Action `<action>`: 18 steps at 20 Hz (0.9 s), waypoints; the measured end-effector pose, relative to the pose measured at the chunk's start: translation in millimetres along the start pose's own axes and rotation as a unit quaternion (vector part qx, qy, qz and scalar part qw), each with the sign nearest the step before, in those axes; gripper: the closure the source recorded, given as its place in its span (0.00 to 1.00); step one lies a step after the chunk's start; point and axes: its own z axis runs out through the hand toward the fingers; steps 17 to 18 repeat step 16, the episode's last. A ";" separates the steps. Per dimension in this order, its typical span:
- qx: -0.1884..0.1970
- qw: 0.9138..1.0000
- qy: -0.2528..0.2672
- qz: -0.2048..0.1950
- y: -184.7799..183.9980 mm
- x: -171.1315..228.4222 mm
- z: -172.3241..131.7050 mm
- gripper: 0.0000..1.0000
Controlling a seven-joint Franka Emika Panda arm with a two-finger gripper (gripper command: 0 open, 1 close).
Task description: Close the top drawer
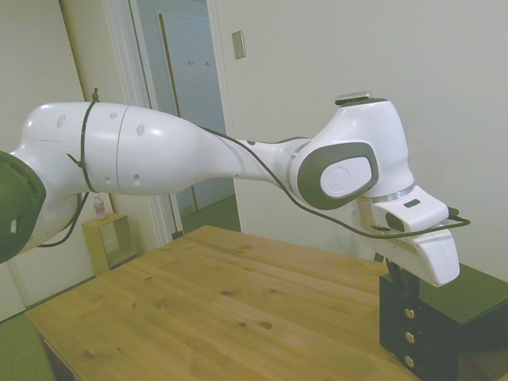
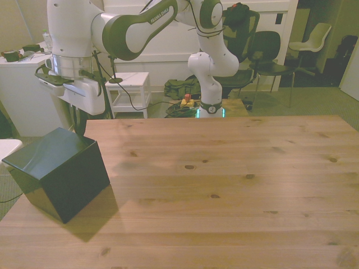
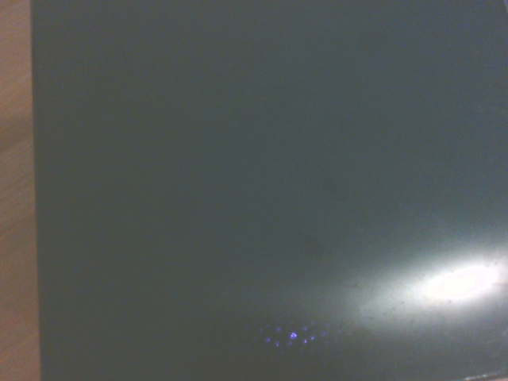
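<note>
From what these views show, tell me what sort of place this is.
Probably a robotics lab in an office-like room: a white Franka arm bolted behind a wooden table, chairs and a white side table behind.
</note>
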 end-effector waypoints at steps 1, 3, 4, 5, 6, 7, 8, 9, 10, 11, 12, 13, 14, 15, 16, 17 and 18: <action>0.000 1.000 0.000 -0.001 -0.3 -0.3 0.0 1.00; 0.001 1.000 0.000 -0.002 -1.8 -1.8 0.1 1.00; 0.001 1.000 0.000 -0.004 -3.4 -3.5 0.2 1.00; 0.002 1.000 0.000 -0.007 -5.2 -6.3 0.1 1.00; 0.002 1.000 -0.002 -0.010 -6.9 -11.1 1.5 1.00; 0.002 1.000 -0.005 -0.013 -8.4 -17.1 3.9 1.00; 0.004 1.000 -0.008 -0.017 -10.0 -23.8 5.1 1.00; 0.005 1.000 -0.011 -0.020 -10.5 -29.5 5.1 1.00; 0.005 1.000 -0.014 -0.022 -9.8 -34.1 3.2 1.00; 0.007 1.000 -0.016 -0.023 -8.5 -38.4 0.2 1.00; 0.009 1.000 -0.018 -0.023 -6.4 -42.0 -3.4 1.00; 0.011 0.999 -0.020 -0.022 -3.6 -45.5 -7.5 1.00; 0.013 0.999 -0.023 -0.020 -0.5 -49.1 -11.3 1.00; 0.014 0.999 -0.026 -0.017 3.0 -52.7 -14.7 0.00; 0.016 0.999 -0.030 -0.015 6.7 -56.6 -17.6 0.00; 0.016 0.999 -0.030 -0.015 6.7 -56.6 -17.6 0.00; 0.016 0.999 -0.030 -0.015 6.7 -56.6 -17.6 0.00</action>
